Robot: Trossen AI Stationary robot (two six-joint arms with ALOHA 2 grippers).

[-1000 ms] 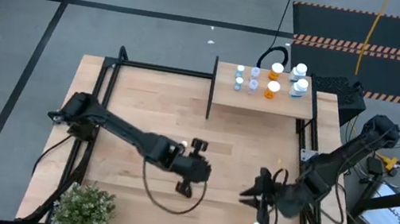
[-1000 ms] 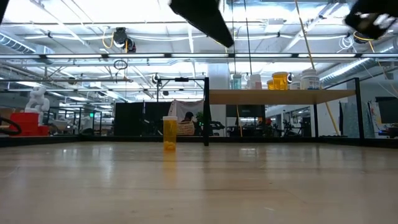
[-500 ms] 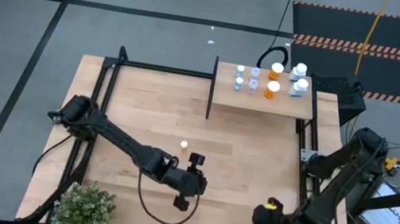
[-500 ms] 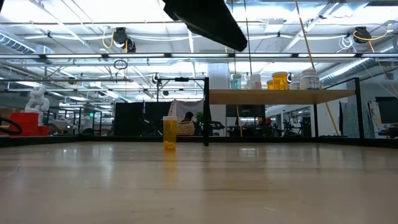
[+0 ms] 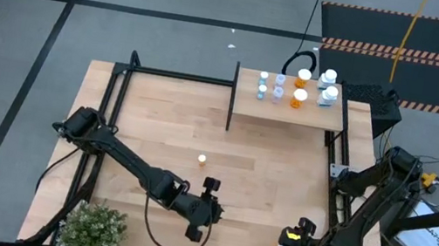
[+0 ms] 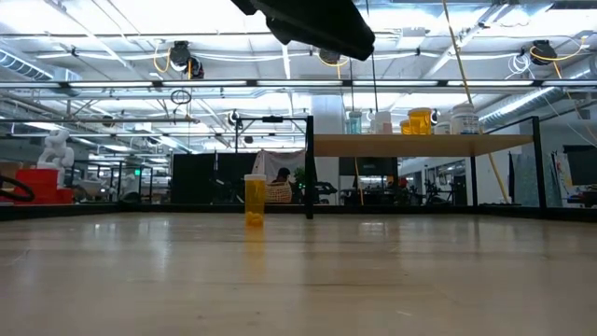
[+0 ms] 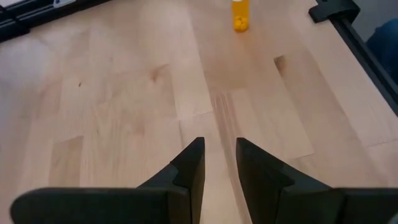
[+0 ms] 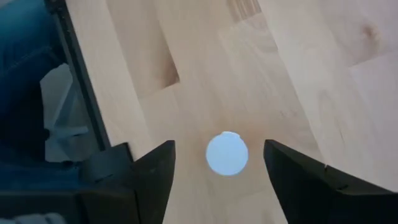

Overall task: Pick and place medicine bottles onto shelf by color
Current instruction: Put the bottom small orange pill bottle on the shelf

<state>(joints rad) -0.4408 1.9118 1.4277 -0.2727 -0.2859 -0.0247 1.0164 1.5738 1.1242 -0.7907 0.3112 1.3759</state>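
Note:
An orange medicine bottle (image 7: 240, 14) with a white cap (image 8: 227, 153) stands upright near the table's near right corner. My right gripper (image 8: 219, 147) hangs over it, open and pointing down, with a finger on either side of the cap and apart from it. A second orange bottle (image 5: 201, 161) stands alone mid-table and also shows in the low view (image 6: 255, 199). My left gripper (image 7: 219, 144) hovers over bare wood near the near edge (image 5: 209, 214), its fingers a narrow gap apart with nothing between them. The shelf (image 5: 288, 109) at the far right carries several bottles.
A potted plant (image 5: 92, 228) sits at the near left corner. A black frame rail (image 8: 78, 74) runs along the table edge close beside my right gripper. A thin black upright (image 6: 309, 166) stands at the shelf's left end. Bare wood lies between the arms.
My right gripper has swung toward the table's near edge and tipped from pointing leftward to pointing down over the near right bottle. My left gripper has drawn toward the near edge, away from the mid-table bottle, and sunk a little. Neither bottle has moved.

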